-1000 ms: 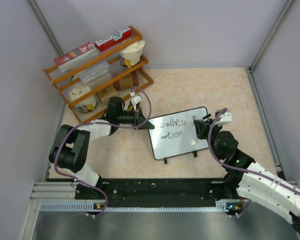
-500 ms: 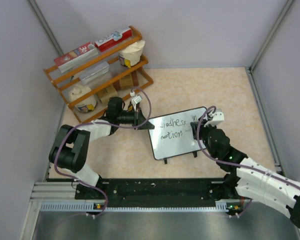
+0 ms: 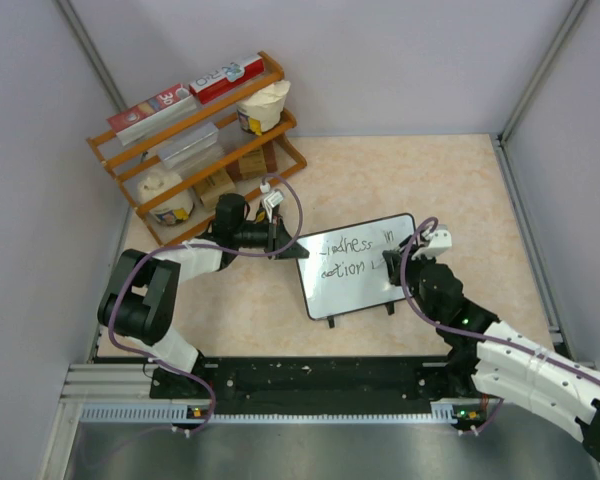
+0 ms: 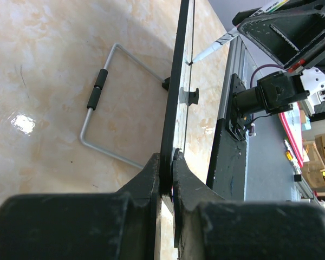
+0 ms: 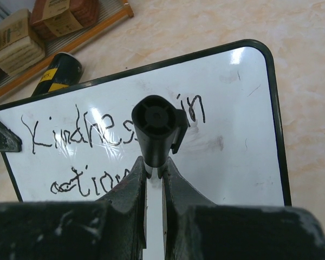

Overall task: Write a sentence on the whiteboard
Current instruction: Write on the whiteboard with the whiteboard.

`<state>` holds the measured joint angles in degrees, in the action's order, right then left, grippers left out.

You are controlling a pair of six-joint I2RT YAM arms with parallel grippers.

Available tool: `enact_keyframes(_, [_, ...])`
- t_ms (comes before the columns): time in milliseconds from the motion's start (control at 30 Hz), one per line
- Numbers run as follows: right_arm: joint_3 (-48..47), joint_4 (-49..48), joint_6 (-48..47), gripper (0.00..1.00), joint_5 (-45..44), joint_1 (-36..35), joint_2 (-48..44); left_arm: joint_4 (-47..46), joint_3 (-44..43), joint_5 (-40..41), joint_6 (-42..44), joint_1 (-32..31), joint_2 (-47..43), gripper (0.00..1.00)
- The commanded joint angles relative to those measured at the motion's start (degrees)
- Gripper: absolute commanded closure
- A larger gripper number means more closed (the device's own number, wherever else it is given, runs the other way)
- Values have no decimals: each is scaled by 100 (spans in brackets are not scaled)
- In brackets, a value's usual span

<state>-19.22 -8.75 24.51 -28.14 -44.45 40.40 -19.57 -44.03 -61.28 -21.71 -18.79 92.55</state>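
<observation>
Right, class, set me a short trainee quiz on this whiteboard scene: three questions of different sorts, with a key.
1. True or false: the left end effector is clamped on the edge of the whiteboard.
2. What does the right end effector hold? A. the marker B. an eraser C. nothing
3. Fill the gap: the top line of the sentence reads "Kindness ___".

Key: 1 true; 2 A; 3 in.
</observation>
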Motion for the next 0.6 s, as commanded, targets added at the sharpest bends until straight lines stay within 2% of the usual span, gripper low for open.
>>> enact_keyframes(0, [121,207,124,100,89,50,-59,375,167,582,774,-64,158,100])
enact_keyframes(567, [-292,-311,-183,100,-253,50,205,366,167,591,774,-64,158,100])
